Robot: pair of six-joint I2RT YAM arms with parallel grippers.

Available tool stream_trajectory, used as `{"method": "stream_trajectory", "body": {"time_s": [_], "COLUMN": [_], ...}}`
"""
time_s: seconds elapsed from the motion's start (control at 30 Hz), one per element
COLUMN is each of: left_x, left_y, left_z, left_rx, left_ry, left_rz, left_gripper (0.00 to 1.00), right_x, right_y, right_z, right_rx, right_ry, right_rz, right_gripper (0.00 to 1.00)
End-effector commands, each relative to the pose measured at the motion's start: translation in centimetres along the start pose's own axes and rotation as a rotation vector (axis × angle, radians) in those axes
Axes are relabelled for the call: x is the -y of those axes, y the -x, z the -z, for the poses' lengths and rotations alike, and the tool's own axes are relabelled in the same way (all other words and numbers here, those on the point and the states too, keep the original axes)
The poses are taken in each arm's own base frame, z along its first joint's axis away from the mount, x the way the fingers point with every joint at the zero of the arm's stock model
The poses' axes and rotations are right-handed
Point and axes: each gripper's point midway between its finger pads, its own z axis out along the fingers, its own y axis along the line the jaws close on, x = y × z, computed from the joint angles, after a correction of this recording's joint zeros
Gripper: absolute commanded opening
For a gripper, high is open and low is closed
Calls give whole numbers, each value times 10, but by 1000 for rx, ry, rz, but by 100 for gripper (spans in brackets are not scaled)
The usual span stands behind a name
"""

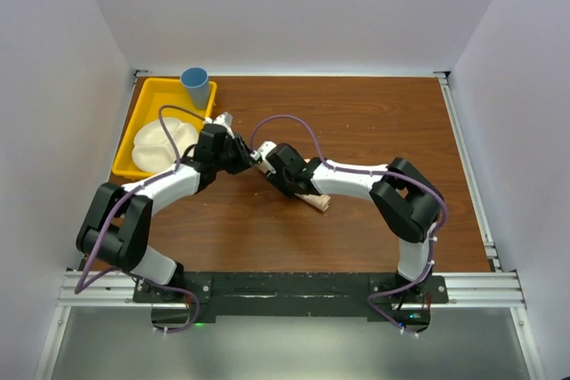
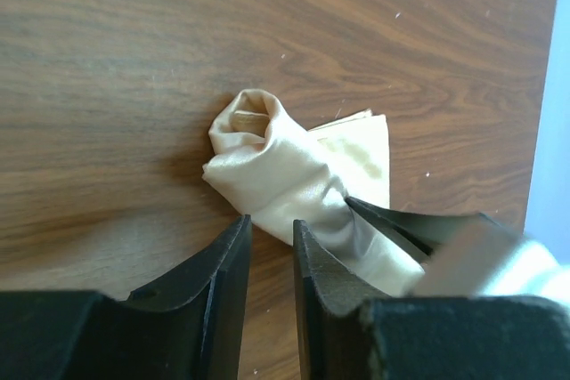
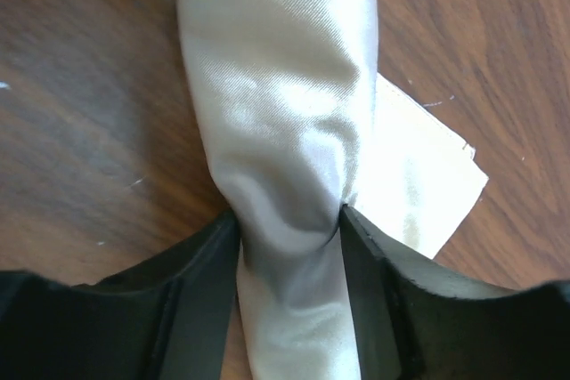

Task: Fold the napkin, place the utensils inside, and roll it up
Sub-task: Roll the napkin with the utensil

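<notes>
Wide brown table [image 1: 374,131] and both arms are bent in toward the middle, wrists almost meeting. Off beyond the left hand [image 1: 239,156], on its outer side, sits the yellow tray [image 1: 151,100], holding a white divided plate [image 1: 160,144] and a blue cup [image 1: 197,86] at its far corner.

Now the napkin [image 3: 276,86]: it is rolled into a soft tube lying on the table, and the right hand [image 3: 289,220] has it. One finger presses each side and the cloth creases and narrows where they squeeze, a firm pinch across the roll. A flat loose corner pokes out from under the tube just off that hand's right finger.

From the left wrist, the roll's open end [image 2: 245,126] lies just ahead of the left hand [image 2: 270,224]. The tube runs back past the outside of its right finger [image 2: 316,264], not touching it. Those fingers stand only narrowly parted, with bare wood showing in the gap and nothing caught between them.

From above, only a short pale stretch of the roll [image 1: 314,201] peeks out behind the right hand [image 1: 272,169], under its forearm.
</notes>
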Motion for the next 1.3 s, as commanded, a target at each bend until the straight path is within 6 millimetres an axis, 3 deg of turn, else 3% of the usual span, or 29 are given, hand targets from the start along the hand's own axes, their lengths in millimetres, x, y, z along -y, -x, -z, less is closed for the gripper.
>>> {"method": "stream_trajectory", "body": {"time_s": [0.0,0.1,0.27,0.3,0.37,0.4,0.47,0.7,0.8,1.0,1.27], "left_x": [1,-2,9,12,21,30,39,71,81,80,56], "left_y": [19,22,13,13,4,7,2,-8,-12,-16,-25], "left_z": [17,23,21,20,17,16,15,5,-3,-30,-62], "left_rx": [81,110,69,64,21,32,13,-21,-36,-60,-77], "left_ry": [14,27,-47,-65,-127,-171,-212,-307,-359,-377,-300], "left_rz": [-65,-76,-89,-91,-88,-92,-95,-106,-83,-46,-11], "left_gripper": [31,31,31,31,31,31,31,31,31,30,29], "right_x": [4,3,-19,-14,-32,-25,-38,-37,-25,-16,-7], "right_y": [-23,-24,-8,-8,3,5,5,-3,-7,-23,-35], "right_z": [-11,-9,5,5,17,18,24,23,22,13,5], "right_rx": [-74,-89,-82,-89,-78,-70,-101,-108,-89,-113,-135], "right_ry": [26,71,285,327,517,571,718,1007,1012,1045,935], "right_rz": [-60,-93,-237,-291,-413,-476,-559,-818,-875,-940,-902], "right_gripper": [45,34,27,26,25,24,24,21,22,24,35]}}
